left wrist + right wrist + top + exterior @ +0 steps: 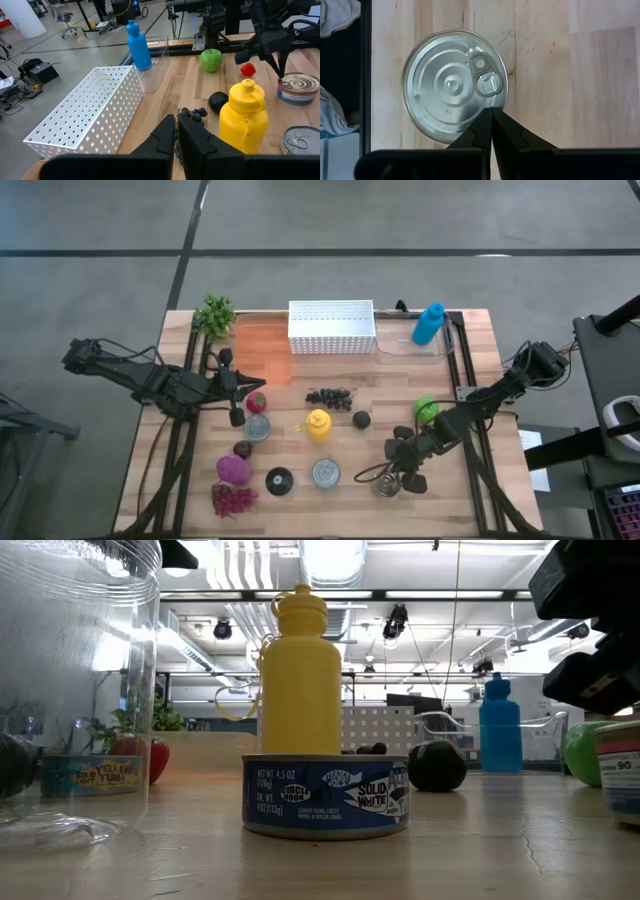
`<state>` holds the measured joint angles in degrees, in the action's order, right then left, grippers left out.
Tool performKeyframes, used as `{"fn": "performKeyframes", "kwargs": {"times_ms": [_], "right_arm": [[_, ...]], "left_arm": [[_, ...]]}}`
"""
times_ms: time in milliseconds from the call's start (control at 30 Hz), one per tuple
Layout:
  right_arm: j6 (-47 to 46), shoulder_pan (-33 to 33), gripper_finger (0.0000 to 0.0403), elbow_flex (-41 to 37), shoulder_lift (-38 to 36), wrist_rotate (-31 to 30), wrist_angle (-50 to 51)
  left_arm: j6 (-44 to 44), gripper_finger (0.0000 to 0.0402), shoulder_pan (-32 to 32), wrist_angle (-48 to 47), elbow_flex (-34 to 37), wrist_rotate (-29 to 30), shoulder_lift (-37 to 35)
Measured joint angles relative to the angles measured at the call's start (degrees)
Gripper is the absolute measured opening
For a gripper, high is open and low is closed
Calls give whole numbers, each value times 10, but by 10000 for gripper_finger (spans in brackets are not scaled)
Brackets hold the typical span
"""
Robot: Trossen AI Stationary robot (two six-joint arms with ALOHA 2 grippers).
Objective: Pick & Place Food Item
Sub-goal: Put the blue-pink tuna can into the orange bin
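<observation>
My overhead camera looks straight down on the whole table (470,490). My table-level camera faces a tuna can (326,796) close up, the yellow bottle (300,670) behind it. My left wrist camera shares that bottle (243,116); my right wrist camera stares down at a can lid (454,91) just ahead of its pincer.

Probably lab (ceiling lights (330,555), exposed cables)

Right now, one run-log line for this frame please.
left gripper: shut, empty, near strawberry | right gripper: shut, empty, above tin can | nothing held yet
</observation>
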<state>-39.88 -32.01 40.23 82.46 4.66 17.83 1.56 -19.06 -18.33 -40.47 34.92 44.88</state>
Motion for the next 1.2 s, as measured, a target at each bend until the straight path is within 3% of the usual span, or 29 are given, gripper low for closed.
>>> {"fn": "performKeyframes", "kwargs": {"times_ms": [567,1200], "right_arm": [[0,0,8,-2,0,-6,24],[-30,0,8,-23,1,-64,30]], "left_arm": [[0,26,0,0,0,0,0],[-1,26,0,0,0,0,0]]}}
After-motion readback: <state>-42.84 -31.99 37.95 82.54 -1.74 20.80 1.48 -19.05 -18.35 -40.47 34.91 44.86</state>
